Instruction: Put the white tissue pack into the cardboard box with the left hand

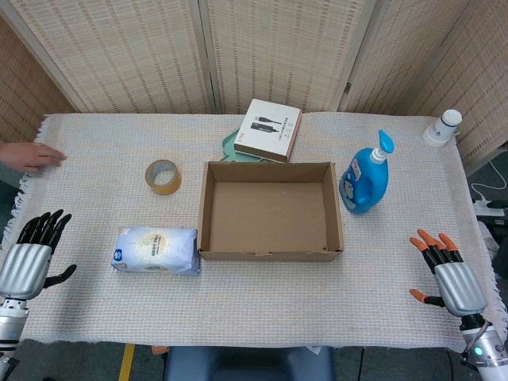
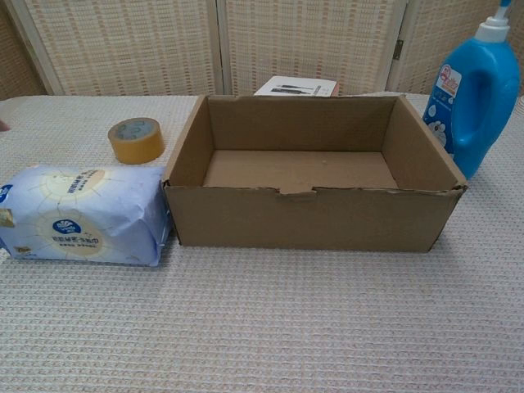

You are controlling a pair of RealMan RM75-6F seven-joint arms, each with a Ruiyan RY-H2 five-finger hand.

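The white tissue pack lies flat on the table just left of the cardboard box, which stands with its top open and nothing inside. My left hand hovers at the table's left edge, well left of the pack, fingers spread and holding nothing. My right hand hovers near the front right corner, fingers apart and empty. Neither hand shows in the chest view.
A roll of brown tape sits behind the pack. A blue detergent bottle stands right of the box. A white product box lies on a green tray behind. A person's hand rests at far left; a small white bottle stands at far right.
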